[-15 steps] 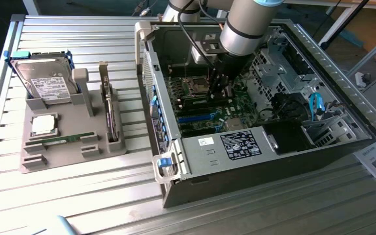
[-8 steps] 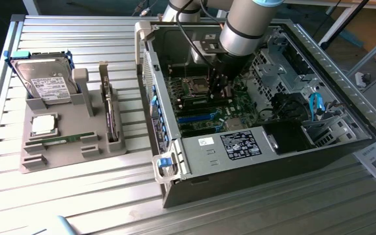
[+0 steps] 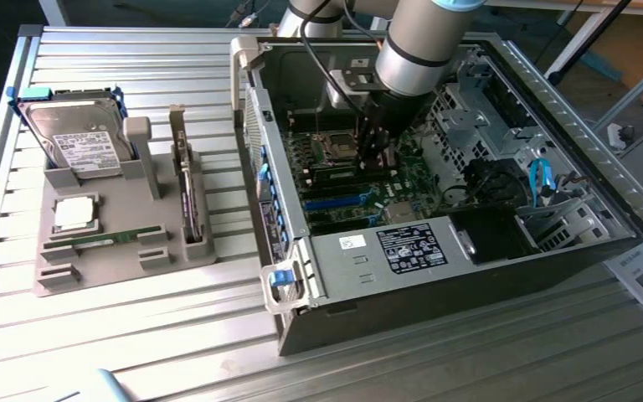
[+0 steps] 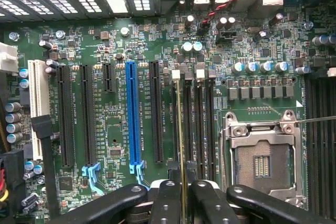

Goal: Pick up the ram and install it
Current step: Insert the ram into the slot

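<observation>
My gripper [image 4: 182,199] is deep inside the open computer case [image 3: 299,276], over the green motherboard [image 4: 115,129]. Its black fingers [image 4: 166,203] are shut on the ram [image 4: 181,129], seen edge-on as a thin yellowish-green line. The ram runs along the first of the black memory slots [image 4: 202,124] beside the processor socket [image 4: 262,163]. I cannot tell whether it is seated in the slot or just above it. In the exterior view the gripper [image 3: 374,151] hangs straight down from the grey arm [image 3: 422,42] onto the board.
A grey holder [image 3: 110,276] on the slatted table at the exterior view's left carries a hard drive [image 3: 76,142], a silver processor chip [image 3: 74,213], another green stick [image 3: 107,239] and an upright card [image 3: 191,201]. Long black and blue expansion slots [image 4: 133,114] lie beside the memory slots.
</observation>
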